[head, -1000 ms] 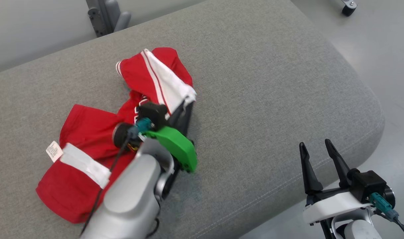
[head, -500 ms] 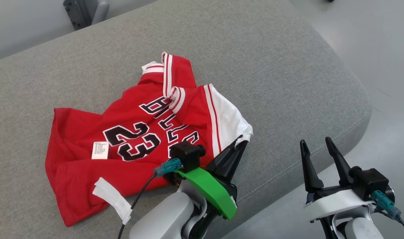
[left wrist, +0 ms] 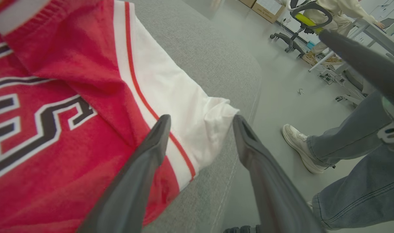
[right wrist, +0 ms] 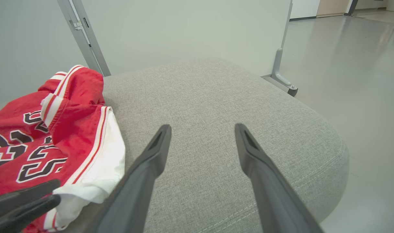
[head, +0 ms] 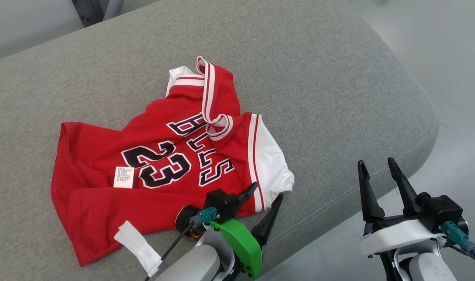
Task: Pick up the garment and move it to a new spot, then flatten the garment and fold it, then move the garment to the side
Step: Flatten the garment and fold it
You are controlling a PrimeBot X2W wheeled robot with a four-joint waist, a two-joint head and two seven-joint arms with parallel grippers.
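One garment (head: 163, 156), one cushion (head: 319, 78), two grippers (head: 267, 190) (head: 376, 161)

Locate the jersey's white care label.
Head view: care label lies on the red jersey, just left of the black 23, toward the left side of the grey cushion.

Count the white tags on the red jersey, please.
1. One small printed tag lies on the jersey left of the number 23; the longer plain strip at its near hem is on the left arm's cable. Folds may hide more.

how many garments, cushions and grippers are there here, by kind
red basketball jersey: 1
grey cushion: 1
grippers: 2, left gripper and right gripper
total: 4
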